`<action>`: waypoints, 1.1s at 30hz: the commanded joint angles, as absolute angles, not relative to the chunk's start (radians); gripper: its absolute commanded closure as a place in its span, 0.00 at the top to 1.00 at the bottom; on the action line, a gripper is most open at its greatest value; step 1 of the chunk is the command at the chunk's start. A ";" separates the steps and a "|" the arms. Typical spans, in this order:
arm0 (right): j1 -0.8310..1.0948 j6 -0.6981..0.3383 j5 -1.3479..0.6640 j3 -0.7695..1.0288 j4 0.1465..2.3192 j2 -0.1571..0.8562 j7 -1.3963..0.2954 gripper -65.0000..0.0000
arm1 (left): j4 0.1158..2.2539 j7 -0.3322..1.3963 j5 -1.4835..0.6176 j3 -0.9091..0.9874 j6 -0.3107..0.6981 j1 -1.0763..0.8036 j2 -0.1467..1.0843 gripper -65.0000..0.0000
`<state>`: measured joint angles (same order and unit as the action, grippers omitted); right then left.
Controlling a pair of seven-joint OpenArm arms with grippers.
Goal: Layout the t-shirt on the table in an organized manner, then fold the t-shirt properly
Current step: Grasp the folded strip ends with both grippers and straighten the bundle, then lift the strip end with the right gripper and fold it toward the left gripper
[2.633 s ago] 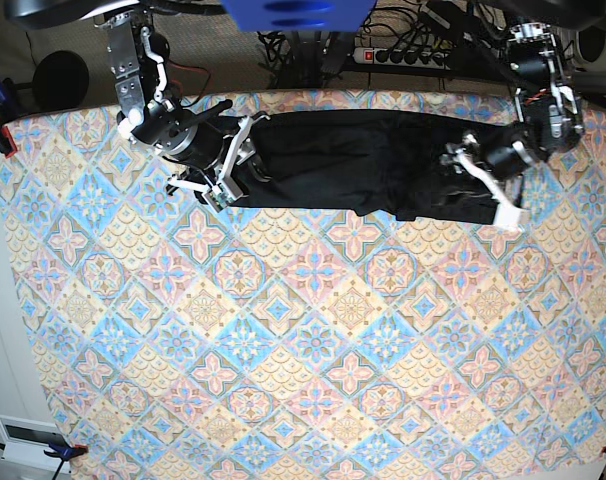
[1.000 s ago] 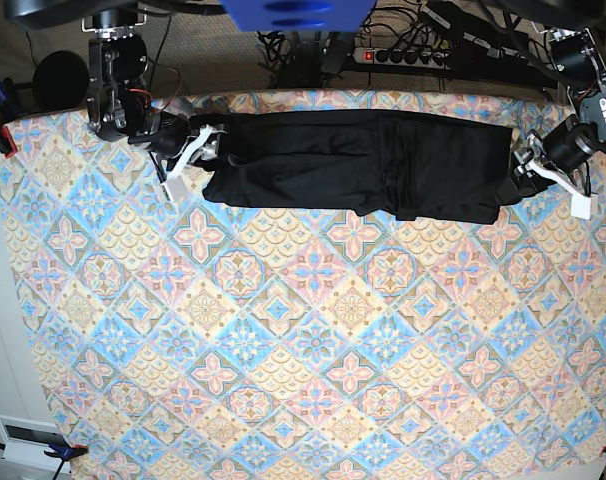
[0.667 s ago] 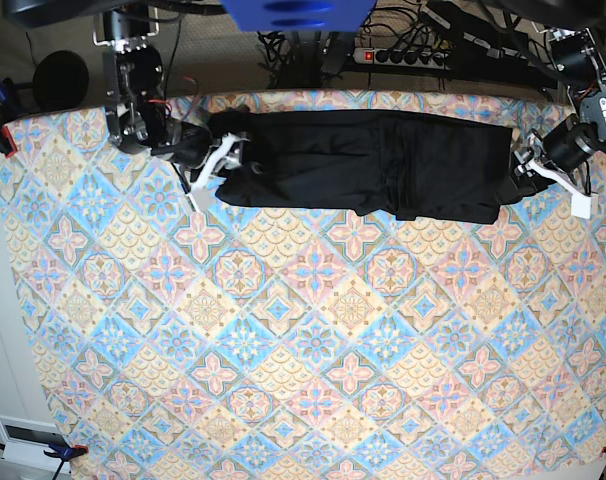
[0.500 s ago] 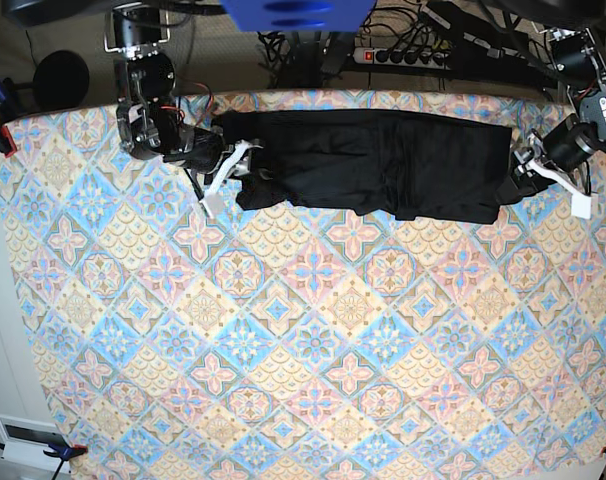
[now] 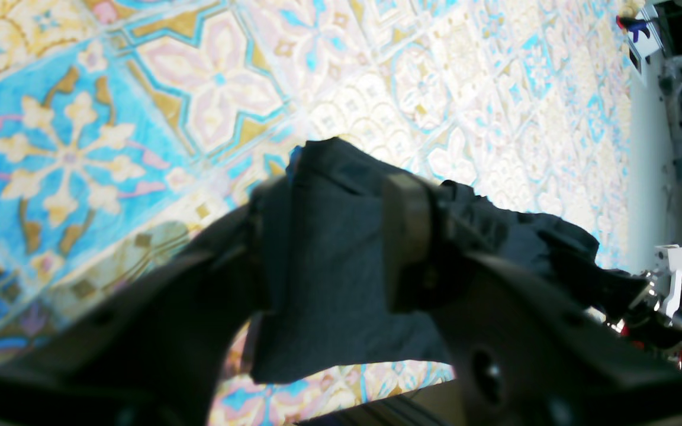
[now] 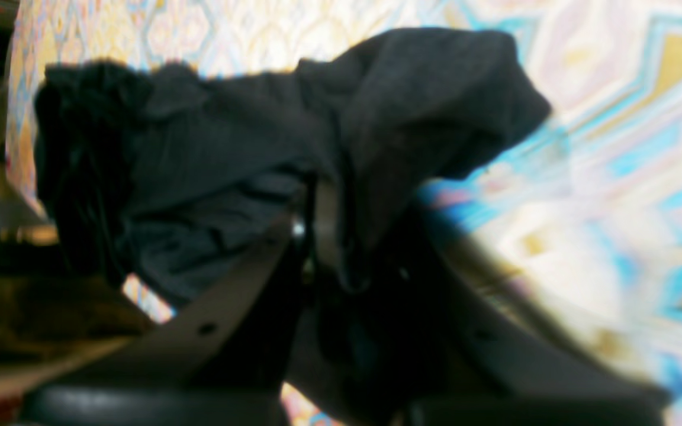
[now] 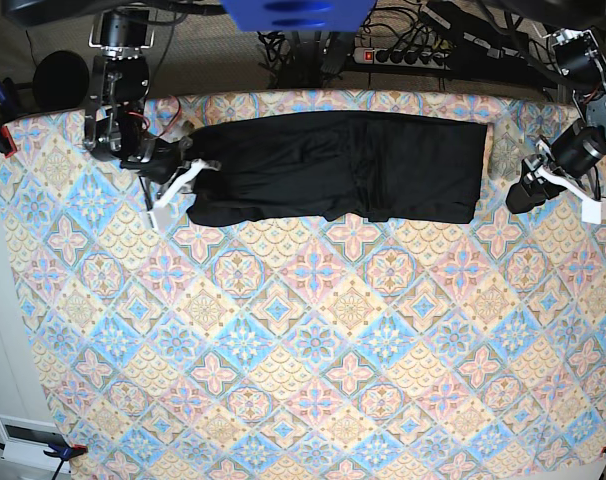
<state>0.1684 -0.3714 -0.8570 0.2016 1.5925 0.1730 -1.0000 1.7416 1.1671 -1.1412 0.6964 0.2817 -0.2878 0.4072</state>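
Thin black long-sleeved t-shirt [image 7: 333, 165] lay banded across the patterned table [image 7: 313, 350], between grippers. Right gripper [image 6: 341, 248] pinched cloth; left gripper [image 5: 326, 236] hung above the table, partly open and empty. Advice: bring left to the cloth and clamp firmly, lift both ends evenly.

Power strip [image 7: 408, 56] amid tangled cables behind, white box [image 7: 28, 437] on pale floor

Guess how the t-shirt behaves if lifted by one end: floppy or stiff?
Likely floppy: the t-shirt bunches and droops around the right gripper pinching it. Probably light, thin fabric; it lies flat on the table. It may drag rather than slide.
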 commanded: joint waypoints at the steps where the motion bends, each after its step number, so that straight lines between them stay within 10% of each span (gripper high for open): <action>1: 0.139 -0.375 -0.866 0.232 1.606 0.199 -0.983 0.00 | 1.758 1.153 -1.158 0.704 0.286 -0.285 0.426 0.30; 16: 0.035 -0.375 -0.855 0.240 1.569 0.338 -0.984 0.00 | 1.679 1.015 -0.819 0.463 0.286 -0.286 0.354 0.01; 33: 0.077 -0.378 -0.857 0.073 1.877 0.214 -0.990 0.01 | 1.437 0.788 -0.713 0.119 0.283 -0.205 0.274 0.00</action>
<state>0.0814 -0.3706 -0.8421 0.0734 1.8629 0.2104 -0.9924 1.4456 0.7132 -0.7567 0.1276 0.3008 -0.1997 0.2787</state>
